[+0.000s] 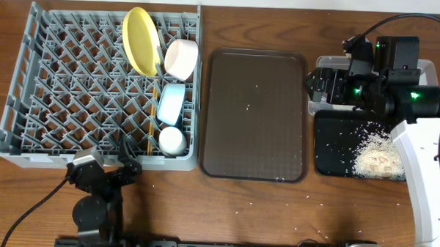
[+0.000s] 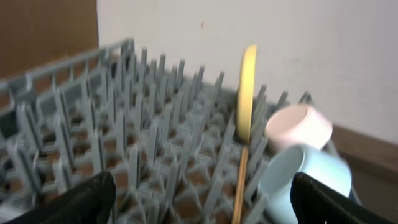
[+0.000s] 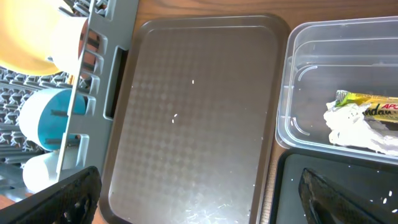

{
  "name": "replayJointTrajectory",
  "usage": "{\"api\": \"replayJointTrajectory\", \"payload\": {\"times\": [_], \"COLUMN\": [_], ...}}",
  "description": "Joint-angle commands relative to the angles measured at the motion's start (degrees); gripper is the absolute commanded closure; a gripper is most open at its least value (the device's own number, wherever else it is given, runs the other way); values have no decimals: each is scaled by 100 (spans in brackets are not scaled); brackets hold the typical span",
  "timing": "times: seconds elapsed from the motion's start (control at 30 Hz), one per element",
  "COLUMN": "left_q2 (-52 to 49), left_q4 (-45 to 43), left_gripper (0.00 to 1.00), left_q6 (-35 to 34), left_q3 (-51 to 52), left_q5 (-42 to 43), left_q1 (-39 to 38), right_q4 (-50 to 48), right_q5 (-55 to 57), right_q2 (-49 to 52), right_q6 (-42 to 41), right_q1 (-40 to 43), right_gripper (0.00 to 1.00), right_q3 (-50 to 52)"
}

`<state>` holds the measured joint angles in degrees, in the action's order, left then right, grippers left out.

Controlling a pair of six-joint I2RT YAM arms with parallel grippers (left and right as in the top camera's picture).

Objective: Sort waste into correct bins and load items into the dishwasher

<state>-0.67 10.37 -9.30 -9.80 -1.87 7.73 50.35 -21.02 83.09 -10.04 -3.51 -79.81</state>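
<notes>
a small green-and-orange snack wrapper [image 3: 367,107] lies inside a clear rectangular plastic container [image 3: 292,81], ahead and to the right of the right gripper [image 3: 202,202]. its jaws are spread wide with nothing between them. crumpled white material [image 3: 351,130] touches the wrapper. loose whitish rice-like crumbs [image 1: 377,155] are piled in a shallow black rectangular tray [image 1: 329,153], just beside the container, on the right jaw's side. straight ahead of these jaws lies a larger brown serving tray [image 3: 199,93] with a few pale specks on it.

the left gripper [image 2: 199,208] is also spread wide and holds nothing, at the near edge of a large grey plastic dish rack [image 2: 124,124]. ahead and to the right of its jaws, a round yellow plate [image 2: 247,93] stands on edge. a white bowl [image 2: 298,127], a light blue bowl [image 2: 301,180] and thin wooden chopsticks [image 2: 239,186] sit among the pegs. a small pale cup [image 1: 172,140] sits in the rack nearest this gripper.
</notes>
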Motion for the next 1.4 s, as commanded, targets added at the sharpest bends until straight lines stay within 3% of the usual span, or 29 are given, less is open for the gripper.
{"api": "replayJointTrajectory", "payload": {"times": [0.0, 0.53, 1.37], "left_q2": [57, 57, 44], "left_q4": [-426, -785, -634], "left_gripper": [10, 10, 10], "left_q6": [205, 190, 199], "left_q3": [221, 966, 957], "left_q5": [13, 33, 81], "left_q1": [22, 17, -9], "right_q4": [7, 7, 7], "right_q5": [-37, -35, -35], "right_q2": [17, 17, 17], "right_q6": [0, 0, 0], "right_q1": [-22, -22, -20], "right_gripper": [1, 1, 1], "right_q3": [-35, -35, -35]}}
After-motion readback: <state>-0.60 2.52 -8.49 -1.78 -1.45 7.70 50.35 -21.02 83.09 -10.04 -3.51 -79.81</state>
